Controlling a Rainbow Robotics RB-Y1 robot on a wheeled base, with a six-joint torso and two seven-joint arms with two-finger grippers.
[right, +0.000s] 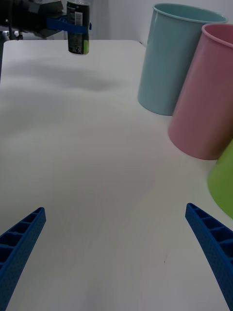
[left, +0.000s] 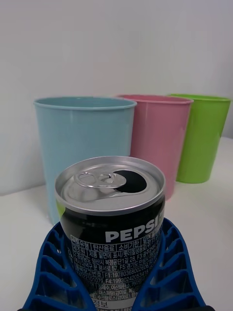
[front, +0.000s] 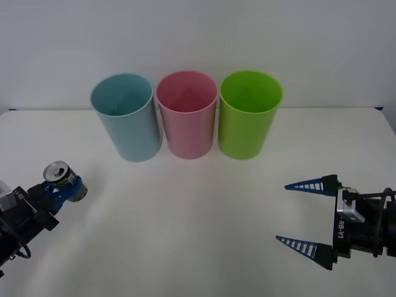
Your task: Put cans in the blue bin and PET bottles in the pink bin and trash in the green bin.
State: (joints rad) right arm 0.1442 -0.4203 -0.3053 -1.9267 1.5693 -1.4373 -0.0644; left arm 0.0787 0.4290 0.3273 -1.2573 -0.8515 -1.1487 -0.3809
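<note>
My left gripper [front: 65,190] is shut on a small dark Pepsi can [front: 62,179] with a silver, opened top, held upright above the table at the front left. The can [left: 111,228] sits between the blue ribbed fingers [left: 53,272], with the blue bin [left: 85,150] straight beyond it. The can [right: 77,26] hangs clear of the table, its shadow below it. At the back stand the blue bin [front: 124,116], pink bin [front: 187,113] and green bin [front: 249,113] in a row, touching. My right gripper [front: 304,215] is open at the front right, nothing between its fingers.
The white table [front: 198,216] stretches bare between the two arms and the bins. A white wall rises just behind the bins. In the right wrist view the blue bin [right: 174,58], pink bin [right: 206,92] and green bin [right: 223,180] line one side.
</note>
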